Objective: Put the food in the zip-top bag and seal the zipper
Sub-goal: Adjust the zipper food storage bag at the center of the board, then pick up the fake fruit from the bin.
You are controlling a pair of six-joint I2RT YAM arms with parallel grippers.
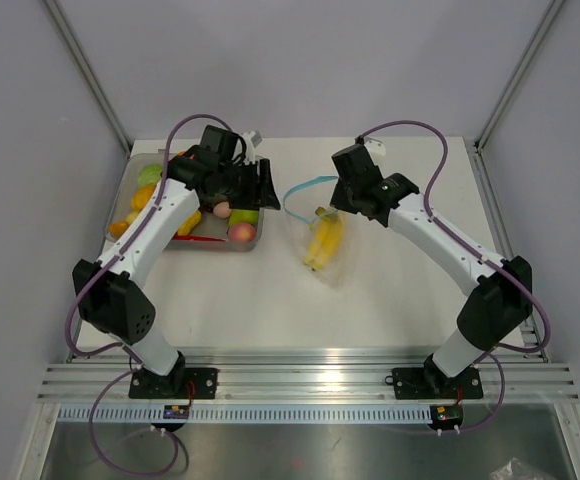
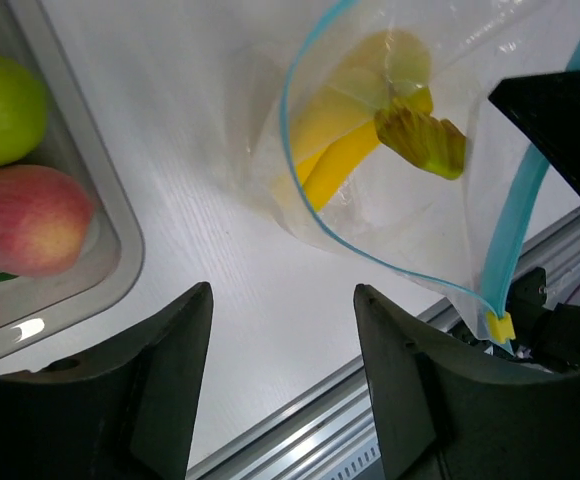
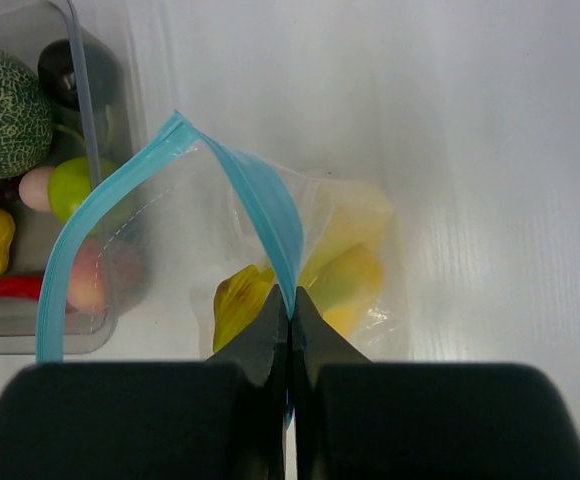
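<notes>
The clear zip-top bag [image 1: 330,262] lies mid-table with the yellow banana bunch [image 1: 324,240] inside it. My right gripper [image 1: 335,204] is shut on the bag's blue-teal zipper [image 3: 260,200], pinching the strip at its fingertips [image 3: 290,312] and holding the mouth lifted open. My left gripper [image 1: 265,190] is open and empty, hovering between the tray and the bag; in the left wrist view [image 2: 282,300] only bare table shows between its fingers. The pink peach [image 2: 25,215] and a light green fruit [image 2: 0,100] sit in the tray. The banana bunch [image 2: 360,140] shows through the bag.
A rigid clear tray [image 1: 253,243] at the left holds several toy fruits and vegetables, among them a netted green melon [image 3: 5,110] and a red piece [image 3: 5,288]. An aluminium rail [image 1: 300,380] runs along the table's near edge. Walls enclose the table.
</notes>
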